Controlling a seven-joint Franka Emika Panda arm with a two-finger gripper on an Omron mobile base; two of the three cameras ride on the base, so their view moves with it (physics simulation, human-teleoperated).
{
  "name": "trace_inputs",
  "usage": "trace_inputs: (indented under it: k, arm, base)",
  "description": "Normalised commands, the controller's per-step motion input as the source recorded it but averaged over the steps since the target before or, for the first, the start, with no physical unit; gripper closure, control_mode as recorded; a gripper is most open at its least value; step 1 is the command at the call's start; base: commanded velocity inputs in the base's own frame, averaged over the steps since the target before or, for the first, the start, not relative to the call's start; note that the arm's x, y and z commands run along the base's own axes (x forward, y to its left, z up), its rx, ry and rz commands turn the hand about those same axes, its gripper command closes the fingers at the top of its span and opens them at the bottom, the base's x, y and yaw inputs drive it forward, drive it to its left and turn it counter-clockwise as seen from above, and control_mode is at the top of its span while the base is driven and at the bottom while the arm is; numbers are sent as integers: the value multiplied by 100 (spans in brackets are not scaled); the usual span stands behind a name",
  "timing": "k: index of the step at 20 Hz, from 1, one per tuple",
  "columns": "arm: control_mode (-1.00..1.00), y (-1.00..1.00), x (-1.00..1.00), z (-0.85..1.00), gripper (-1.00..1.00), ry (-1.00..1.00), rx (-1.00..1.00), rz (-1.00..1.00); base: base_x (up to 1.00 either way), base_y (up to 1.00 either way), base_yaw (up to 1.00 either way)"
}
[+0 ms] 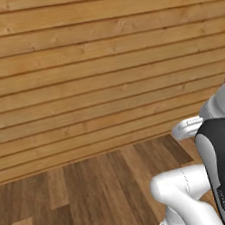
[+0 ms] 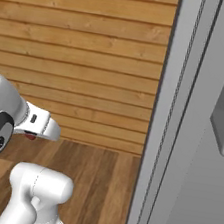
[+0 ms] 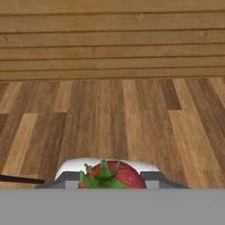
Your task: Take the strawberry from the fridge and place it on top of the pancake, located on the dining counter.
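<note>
Strawberry (image 3: 112, 176), nearest the hand camera: red body, green leafy cap facing the lens, pinched between the claw (image 3: 112, 181) fingers above wooden floor, clear of the fridge (image 2: 190, 145) standing alongside. Judged light, soft and easily bruised, with a rounded, somewhat slippery skin; the hold belongs across the widest part of the body, with gentle pressure. Pancake placement not yet done.

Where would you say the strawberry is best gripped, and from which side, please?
Across its plump red body, below the leaves: the strawberry already sits that way between the two fingers of the pincer, one on each flank, its green leafy cap facing the hand camera.
</note>
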Motion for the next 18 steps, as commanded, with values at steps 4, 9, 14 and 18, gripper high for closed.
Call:
trace_inputs:
  k: [4, 9, 14, 18]
  arm:
    - [100, 0, 0, 0, 100, 0, 0, 0]
    - [100, 0, 0, 0, 100, 0, 0, 0]
    - [100, 0, 0, 0, 100, 0, 0, 0]
    - [100, 0, 0, 0, 100, 0, 0, 0]
  base:
    - [6, 100, -17]
    - [-26, 92, -6]
    - [-100, 6, 0]
    - [-100, 0, 0]
